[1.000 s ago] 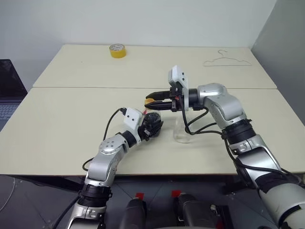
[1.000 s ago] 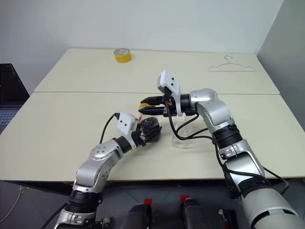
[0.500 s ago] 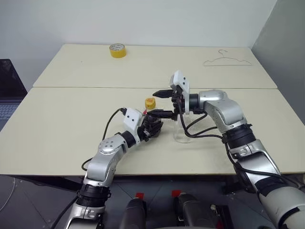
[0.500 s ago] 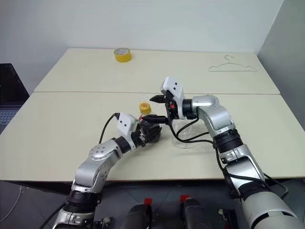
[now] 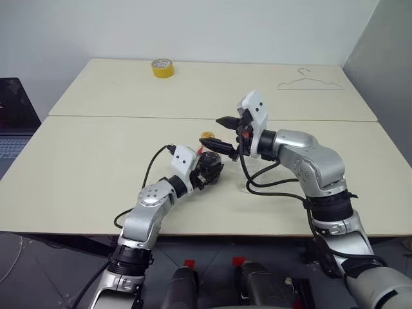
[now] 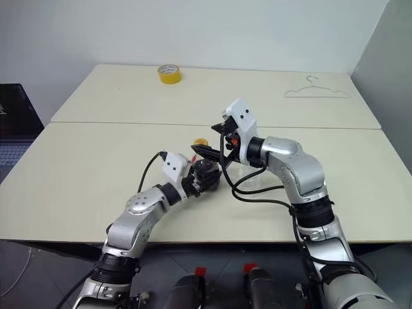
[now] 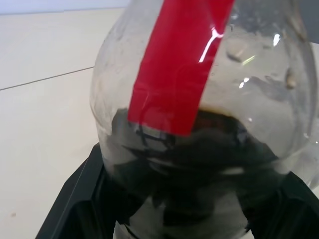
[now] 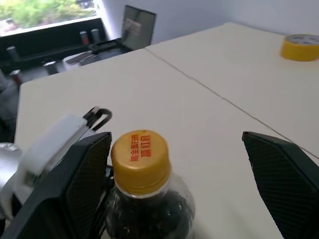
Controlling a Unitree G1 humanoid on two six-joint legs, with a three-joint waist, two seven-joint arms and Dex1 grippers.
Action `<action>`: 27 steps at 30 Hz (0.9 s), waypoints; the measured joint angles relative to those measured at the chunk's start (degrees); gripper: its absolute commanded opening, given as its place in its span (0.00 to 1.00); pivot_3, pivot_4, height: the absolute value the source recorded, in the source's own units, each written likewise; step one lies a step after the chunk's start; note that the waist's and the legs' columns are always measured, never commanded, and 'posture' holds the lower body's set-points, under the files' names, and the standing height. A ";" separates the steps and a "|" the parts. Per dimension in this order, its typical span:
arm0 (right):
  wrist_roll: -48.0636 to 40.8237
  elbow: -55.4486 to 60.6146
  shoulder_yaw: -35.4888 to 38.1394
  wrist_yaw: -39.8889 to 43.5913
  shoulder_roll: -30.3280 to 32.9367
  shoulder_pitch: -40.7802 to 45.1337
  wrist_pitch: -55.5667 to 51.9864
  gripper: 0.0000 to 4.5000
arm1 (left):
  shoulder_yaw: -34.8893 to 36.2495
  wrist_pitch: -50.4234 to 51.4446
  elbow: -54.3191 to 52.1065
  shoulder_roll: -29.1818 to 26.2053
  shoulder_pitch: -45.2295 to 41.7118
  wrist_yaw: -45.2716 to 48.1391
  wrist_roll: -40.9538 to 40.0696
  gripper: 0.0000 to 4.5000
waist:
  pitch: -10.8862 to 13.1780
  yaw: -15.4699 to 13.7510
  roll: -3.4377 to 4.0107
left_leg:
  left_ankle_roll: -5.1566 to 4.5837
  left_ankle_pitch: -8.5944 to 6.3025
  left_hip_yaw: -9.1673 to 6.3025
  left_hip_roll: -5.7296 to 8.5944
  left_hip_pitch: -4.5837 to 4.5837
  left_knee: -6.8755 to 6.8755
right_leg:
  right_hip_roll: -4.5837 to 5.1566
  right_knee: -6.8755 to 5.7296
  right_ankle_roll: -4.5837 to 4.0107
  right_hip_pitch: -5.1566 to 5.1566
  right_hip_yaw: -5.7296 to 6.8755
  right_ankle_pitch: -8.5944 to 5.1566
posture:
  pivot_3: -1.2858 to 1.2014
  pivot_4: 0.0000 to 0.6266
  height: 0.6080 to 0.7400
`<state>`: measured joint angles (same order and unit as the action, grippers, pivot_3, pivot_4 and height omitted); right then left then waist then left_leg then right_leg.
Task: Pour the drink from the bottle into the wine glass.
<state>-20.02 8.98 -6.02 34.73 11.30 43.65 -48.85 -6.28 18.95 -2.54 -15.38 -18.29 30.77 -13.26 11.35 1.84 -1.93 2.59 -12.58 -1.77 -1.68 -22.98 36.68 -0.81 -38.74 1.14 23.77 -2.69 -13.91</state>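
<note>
I see two cream tables (image 5: 96, 161) butted together, seam running across. Yellow tape roll (image 5: 161, 67) sits near the far edge of the far tabletop, left of centre. White wire hanger (image 5: 311, 81) lies flat near its far right corner. Laptop (image 5: 14, 112) off the left edge.

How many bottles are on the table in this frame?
1. The bottle stands near the table's middle, gripped by the left gripper, its yellow cap on, beside the wine glass. No other bottle is visible, though the arms could hide one.
</note>
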 measured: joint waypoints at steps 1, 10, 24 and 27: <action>-0.17 1.50 0.20 -1.79 -0.84 -0.45 -1.46 1.00 | -0.04 -0.29 0.19 0.04 -0.06 -0.09 0.13 0.69 | 0.00 0.01 0.00 | 0.00 0.00 0.00 0.00 0.00 0.00 | 0.00 0.00 0.00 0.00 0.00 0.00 | 0.52 0.24 1.00; -1.45 11.32 0.30 -11.92 -4.59 -4.42 -9.47 1.00 | -0.18 -1.63 1.48 0.55 -0.48 -0.28 0.43 0.69 | 0.00 0.01 0.00 | 0.00 0.00 0.01 0.01 -0.03 -0.02 | 0.01 0.08 -0.02 0.00 -0.01 -0.01 | 0.52 0.24 1.00; -1.61 12.62 -0.28 -16.28 -5.93 -4.61 -10.51 0.27 | -0.33 -2.36 3.35 1.04 -1.85 -0.24 0.56 0.69 | 0.00 0.02 0.00 | 0.00 0.00 0.01 0.01 -0.03 -0.22 | 0.01 0.25 -0.28 0.00 0.01 -0.17 | 0.52 0.24 1.00; -1.57 12.62 -0.37 -16.27 -5.91 -4.58 -10.48 0.27 | -0.33 -2.61 3.55 1.03 -1.91 -0.21 0.56 0.69 | 0.00 0.02 0.00 | 0.00 0.00 0.01 0.01 -0.02 -0.28 | 0.01 0.29 -0.27 0.00 0.01 -0.17 | 0.52 0.24 1.00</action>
<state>-21.60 21.60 -6.39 18.45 5.39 39.06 -59.33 -6.61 16.35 1.01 -14.35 -20.21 30.56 -12.71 11.34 1.86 -1.93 2.59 -12.58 -1.76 -1.66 -23.00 36.41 -0.80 -38.45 0.86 23.77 -2.68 -14.08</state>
